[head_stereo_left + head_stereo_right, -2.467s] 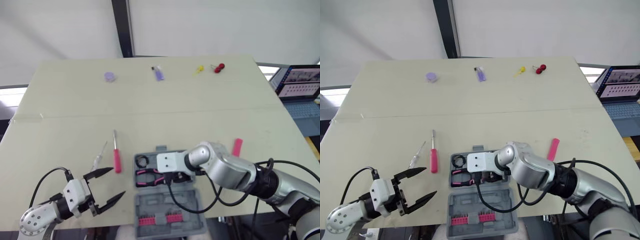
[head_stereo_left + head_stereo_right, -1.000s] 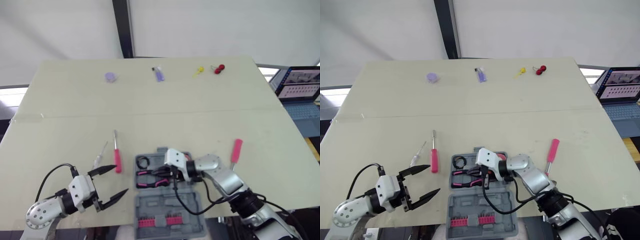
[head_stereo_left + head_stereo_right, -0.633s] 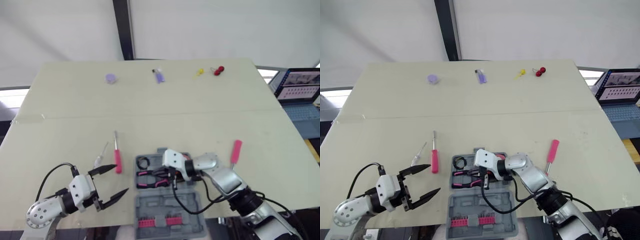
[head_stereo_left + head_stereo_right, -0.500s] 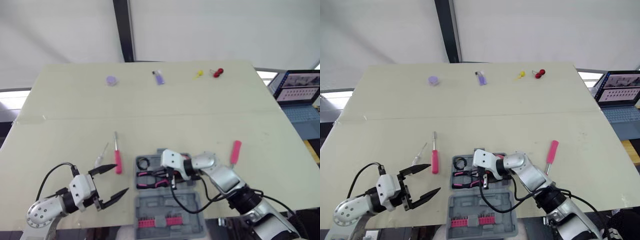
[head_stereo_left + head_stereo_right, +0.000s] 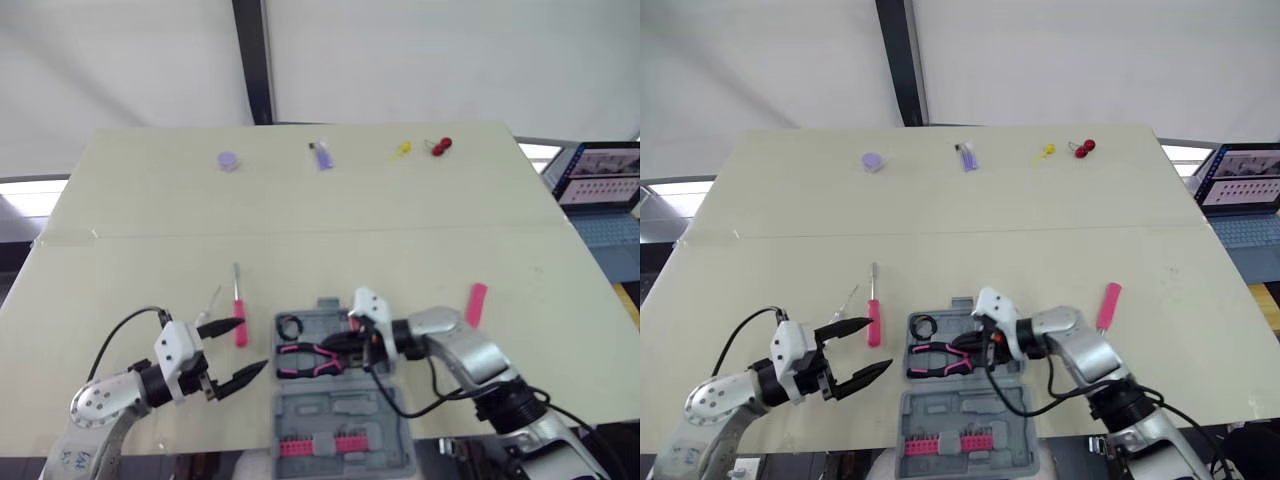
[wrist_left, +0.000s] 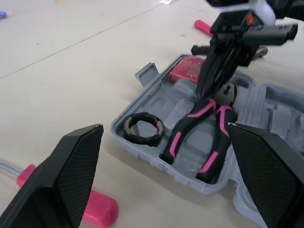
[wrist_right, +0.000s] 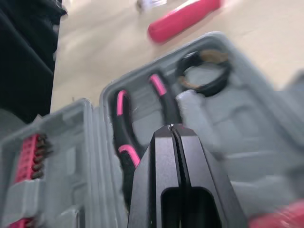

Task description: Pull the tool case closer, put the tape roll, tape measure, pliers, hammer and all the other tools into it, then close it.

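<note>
We have the tape roll (image 5: 289, 326) and pliers (image 5: 310, 358) in the open tool case (image 5: 340, 408), our right gripper (image 7: 172, 128) pinched shut over the pliers, left gripper (image 5: 250, 346) wide beside the case; the screwdriver (image 5: 239, 325) outside it and closing remain.

Silver-grey segments on left arm (image 5: 98, 405) and right arm (image 5: 462, 348); white wrist housings; looping black cables (image 5: 118, 338). Left gripper (image 5: 251, 345): black tapered fingers (image 6: 61, 185), cross-hatched faces; right gripper (image 7: 173, 129) black.
</note>
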Robot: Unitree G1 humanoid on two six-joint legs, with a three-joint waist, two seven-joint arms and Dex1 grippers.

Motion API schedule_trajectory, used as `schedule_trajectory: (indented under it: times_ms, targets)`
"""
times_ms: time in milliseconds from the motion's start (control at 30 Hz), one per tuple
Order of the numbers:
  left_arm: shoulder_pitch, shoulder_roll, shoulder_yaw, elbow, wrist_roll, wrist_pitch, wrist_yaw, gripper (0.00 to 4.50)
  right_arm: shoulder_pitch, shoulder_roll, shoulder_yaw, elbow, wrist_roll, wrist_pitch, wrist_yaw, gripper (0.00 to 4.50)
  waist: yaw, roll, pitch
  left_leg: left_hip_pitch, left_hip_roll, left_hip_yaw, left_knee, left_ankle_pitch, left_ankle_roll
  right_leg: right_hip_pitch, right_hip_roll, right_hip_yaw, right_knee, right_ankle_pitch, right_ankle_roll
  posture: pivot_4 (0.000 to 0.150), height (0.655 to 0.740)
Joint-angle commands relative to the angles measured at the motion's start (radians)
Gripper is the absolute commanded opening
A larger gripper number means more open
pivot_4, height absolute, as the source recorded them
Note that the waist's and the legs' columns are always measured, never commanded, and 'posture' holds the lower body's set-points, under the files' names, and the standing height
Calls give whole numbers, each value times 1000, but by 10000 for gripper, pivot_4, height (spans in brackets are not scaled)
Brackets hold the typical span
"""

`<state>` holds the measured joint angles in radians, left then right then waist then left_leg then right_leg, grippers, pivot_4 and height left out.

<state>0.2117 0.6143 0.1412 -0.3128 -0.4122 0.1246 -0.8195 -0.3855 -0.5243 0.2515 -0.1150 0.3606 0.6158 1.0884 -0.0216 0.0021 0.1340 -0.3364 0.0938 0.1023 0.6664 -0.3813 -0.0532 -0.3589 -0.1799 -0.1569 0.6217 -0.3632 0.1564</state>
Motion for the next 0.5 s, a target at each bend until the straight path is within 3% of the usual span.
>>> schedule_trajectory:
  times_ms: [33, 100, 300, 500]
  targets:
    - [-17, 59, 96, 66, 8, 34, 16, 45000, 57, -132, -212, -137, 144, 122, 22, 5539, 0, 0, 2, 0, 0, 0, -1, 0, 0, 0, 0, 0, 0, 0, 0, 1500, 7400]
    - [-31, 101, 163, 154, 16, 26, 17, 45000, 140, -225, -337, -152, 178, 152, 23, 12386, 5, -2, 5, 0, 0, 0, -2, 0, 0, -1, 0, -1, -1, 0, 0, 1500, 7400]
    - [-13, 174, 385, 368, 25, 32, 74, 45000, 445, -373, -652, -61, 154, 82, 17, 43925, 14, -10, 11, 1, 0, 2, -2, 0, 0, 0, 0, 0, -2, 0, 0, 1500, 7400]
    - [20, 206, 526, 555, 50, -25, 108, 45000, 573, -347, -876, 168, 96, -109, -74, 44574, 18, -11, 13, 1, 0, 4, -2, 0, 0, -1, 0, 1, -2, 0, 0, 1500, 7400]
